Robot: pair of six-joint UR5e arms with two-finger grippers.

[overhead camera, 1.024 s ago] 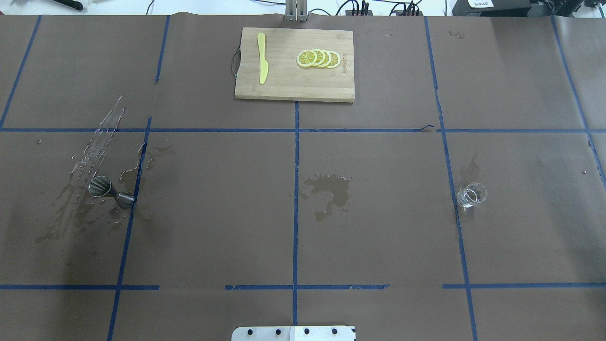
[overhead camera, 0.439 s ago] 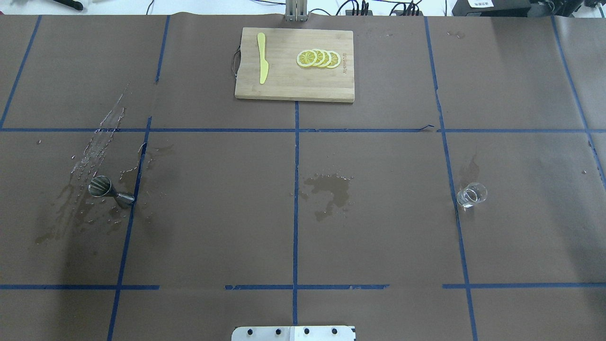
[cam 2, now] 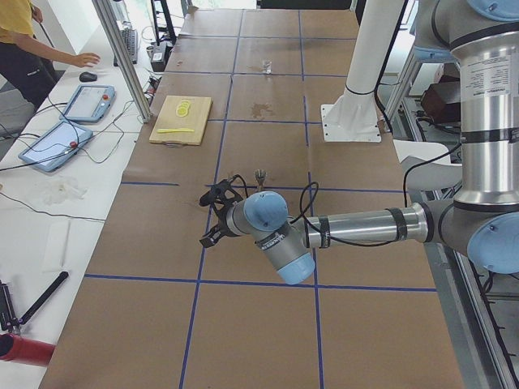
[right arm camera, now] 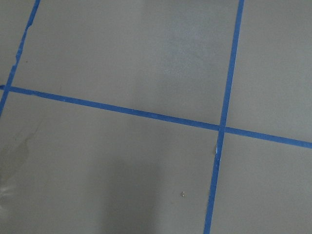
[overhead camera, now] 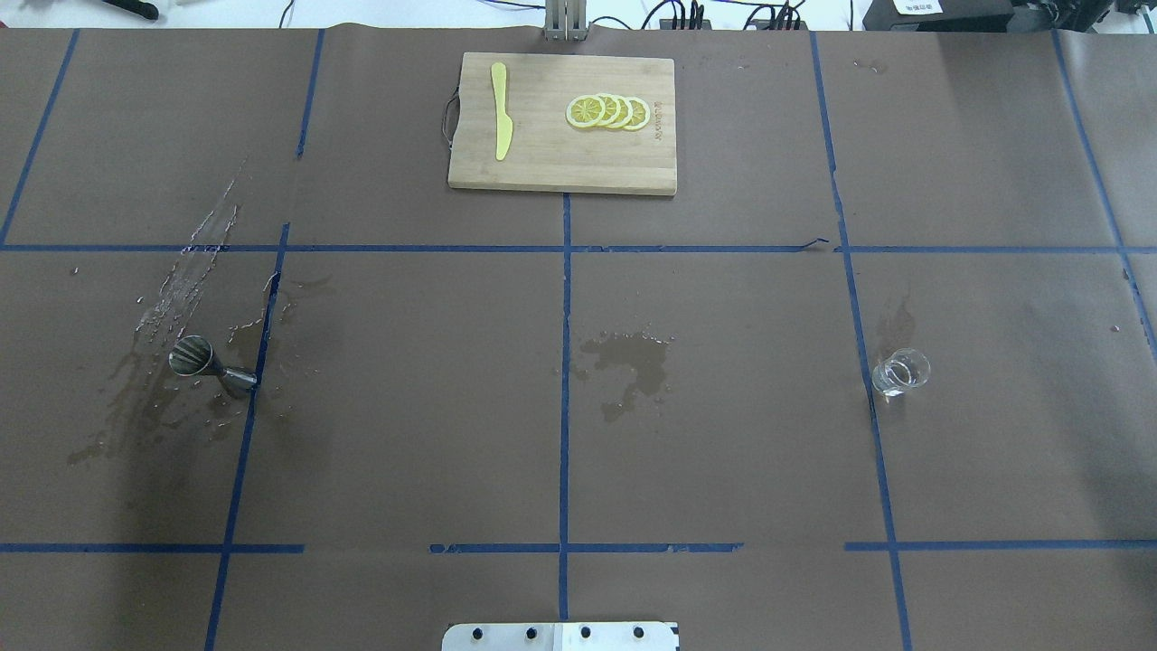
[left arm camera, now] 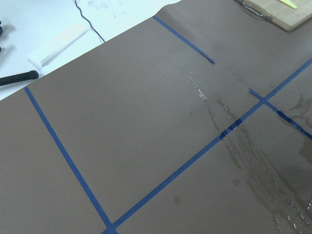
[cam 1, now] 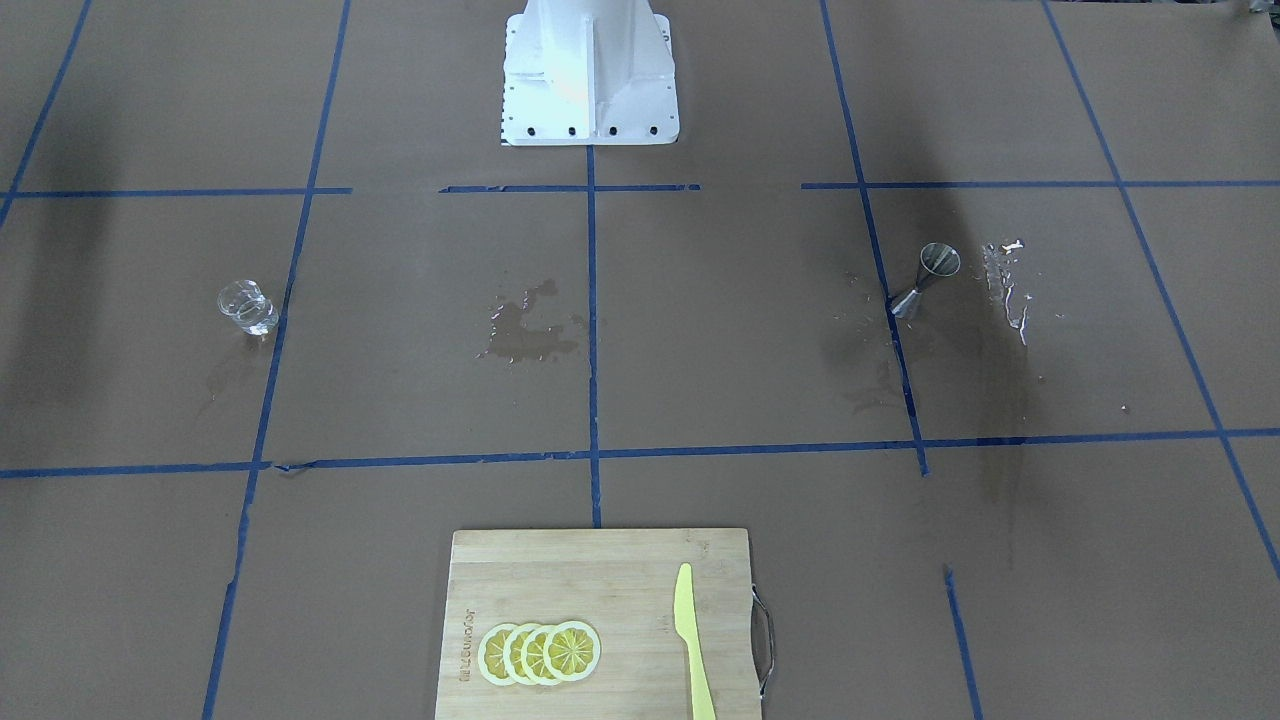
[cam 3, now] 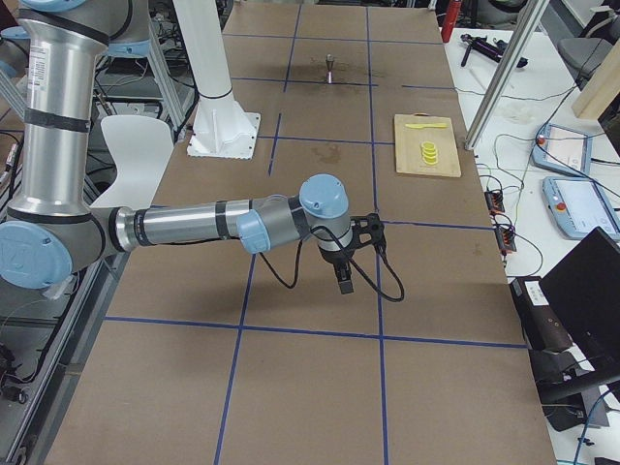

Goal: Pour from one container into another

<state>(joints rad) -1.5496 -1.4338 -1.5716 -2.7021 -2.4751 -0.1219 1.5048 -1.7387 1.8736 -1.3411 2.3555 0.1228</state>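
The small clear glass cup [overhead camera: 900, 372] stands upright on the table's right side, also seen in the front view [cam 1: 245, 307]. The steel hourglass jigger [overhead camera: 210, 363] stands on the left side amid wet stains [cam 1: 927, 280] and shows small in the left side view [cam 2: 260, 175]. My left gripper [cam 2: 209, 217] hovers beyond the jigger toward the table's left end. My right gripper [cam 3: 346, 281] hangs over the paper near the right end. Both show only in the side views, and both are wide open. The wrist views hold mostly brown paper and blue tape.
A wooden cutting board [overhead camera: 542, 163] with lemon slices [overhead camera: 607, 111] and a yellow knife [overhead camera: 501, 110] lies at the far middle. A wet patch [overhead camera: 628, 360] marks the centre, and a splash streak [overhead camera: 185, 280] runs beyond the jigger. The robot base [cam 1: 588, 75] stands at the near edge.
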